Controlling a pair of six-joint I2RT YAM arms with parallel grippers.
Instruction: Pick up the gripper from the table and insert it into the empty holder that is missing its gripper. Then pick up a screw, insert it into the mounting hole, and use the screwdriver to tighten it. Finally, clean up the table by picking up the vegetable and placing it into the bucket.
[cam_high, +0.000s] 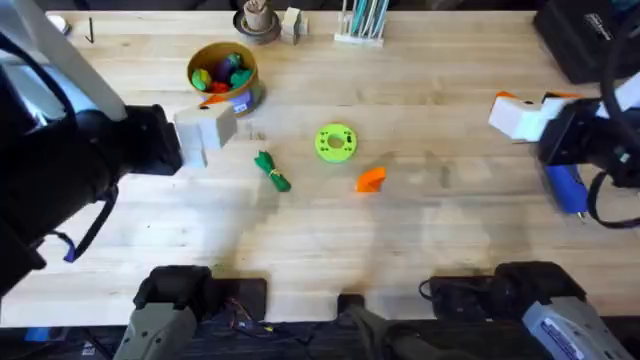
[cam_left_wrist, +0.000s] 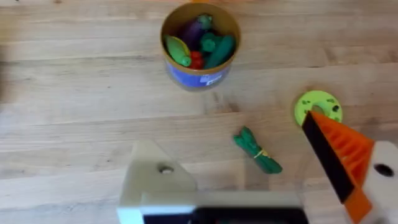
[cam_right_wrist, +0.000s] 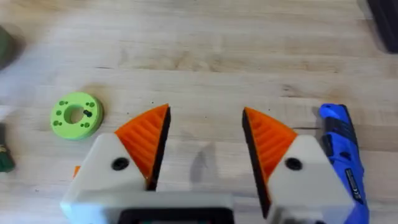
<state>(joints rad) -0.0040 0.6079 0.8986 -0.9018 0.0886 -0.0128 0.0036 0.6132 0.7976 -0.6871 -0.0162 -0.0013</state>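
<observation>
Since the orange gripper wedge (cam_high: 370, 179) lies loose on the tabletop (cam_high: 450, 230), the step in hand looks to be picking it up.

Well to the left of the lime-green disc (cam_high: 335, 142), the left gripper (cam_high: 208, 140) hangs spread and empty. One of its fingers is the bare white holder (cam_left_wrist: 158, 177) with an open mounting hole. The bucket (cam_high: 224, 72) stands up and left of the disc, already holding toy produce. The vegetable (cam_high: 271, 171) lies just left of the disc and a little nearer the robot.

The wedge sits just right of the disc, on the robot's side, apart from it. Far to the right, the right gripper (cam_right_wrist: 205, 118) is spread with nothing between its orange pads, and the screwdriver (cam_right_wrist: 339, 146) is beside it.

A good pick probably means closing across the wedge's flat sides, clear of the disc. The ribbed face should stay free, so the wedge can slide into the holder without a regrasp.
</observation>
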